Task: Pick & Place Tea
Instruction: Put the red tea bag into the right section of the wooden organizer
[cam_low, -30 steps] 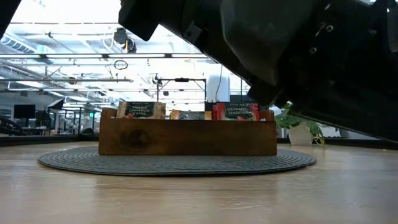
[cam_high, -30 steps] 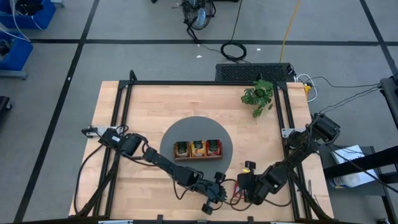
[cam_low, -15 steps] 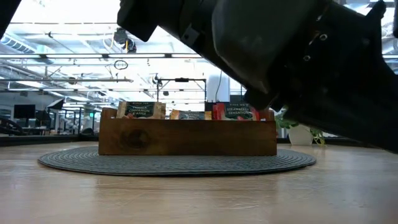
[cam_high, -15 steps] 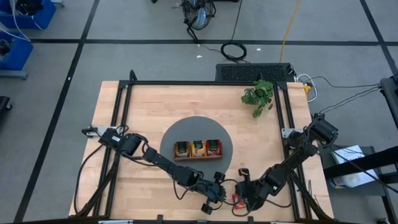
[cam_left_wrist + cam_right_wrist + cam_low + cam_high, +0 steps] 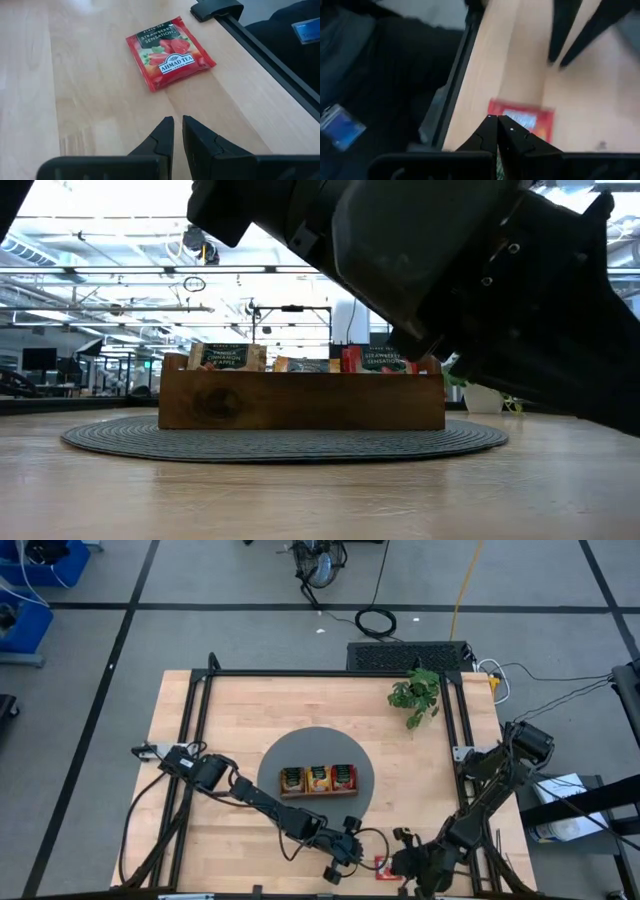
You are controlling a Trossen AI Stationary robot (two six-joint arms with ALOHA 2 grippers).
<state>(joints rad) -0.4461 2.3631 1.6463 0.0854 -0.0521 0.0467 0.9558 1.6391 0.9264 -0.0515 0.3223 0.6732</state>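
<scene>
A red tea sachet [image 5: 384, 863] lies flat on the wooden table near its front edge; it also shows in the left wrist view [image 5: 170, 52] and the right wrist view [image 5: 525, 120]. My left gripper [image 5: 178, 122] is slightly open and empty, just left of the sachet [image 5: 345, 852]. My right gripper [image 5: 497, 120] is shut, at the sachet's right side [image 5: 405, 865]. The brown wooden tray [image 5: 318, 780] stands on a round grey mat [image 5: 290, 745] at the table's middle, with tan-and-green, orange and red sachets upright in its three compartments [image 5: 300, 360]. My right gripper's shut fingertips [image 5: 492, 125] stand in front of one corner of the red sachet [image 5: 492, 106], slanting down from the table's right. I cannot tell whether they touch it. The sachet lies flat on the table.
A small potted plant [image 5: 415, 695] stands at the far right of the table. Black frame rails run along the table's edges [image 5: 300, 673], one close beside the sachet [image 5: 260, 47]. My left arm fills the upper right of the low view [image 5: 480, 270].
My right gripper has drawn back toward the table's near edge and a little to the right, leaving the red sachet lying flat in the open between the two grippers.
</scene>
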